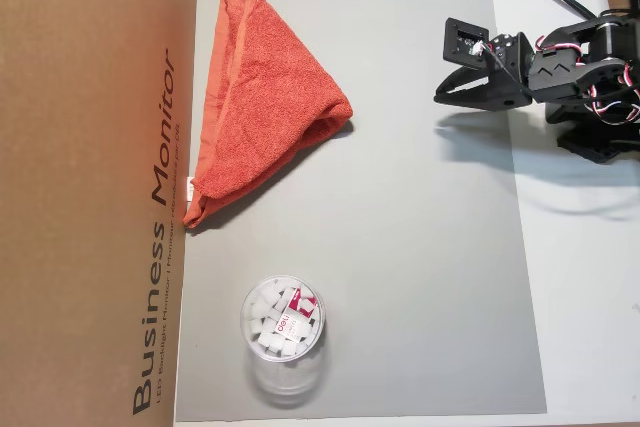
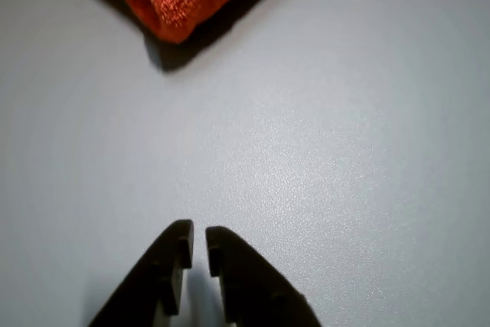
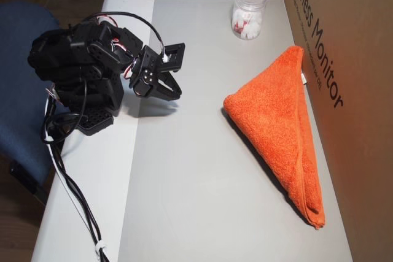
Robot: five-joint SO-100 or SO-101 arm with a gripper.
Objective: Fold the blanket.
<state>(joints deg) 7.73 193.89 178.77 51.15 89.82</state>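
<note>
While the pincer [image 2: 197, 254] hangs closed and empty, bare mat [image 1: 420, 247] separates it from the blanket [image 1: 265, 97].

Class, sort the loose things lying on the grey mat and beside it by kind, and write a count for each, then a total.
Orange towel: 1
Clear jar of small white pieces: 1
Cardboard box: 1
Total: 3

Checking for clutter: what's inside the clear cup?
The clear cup holds small white pieces and one red-and-white packet; lower contents are hidden beneath them.
</note>
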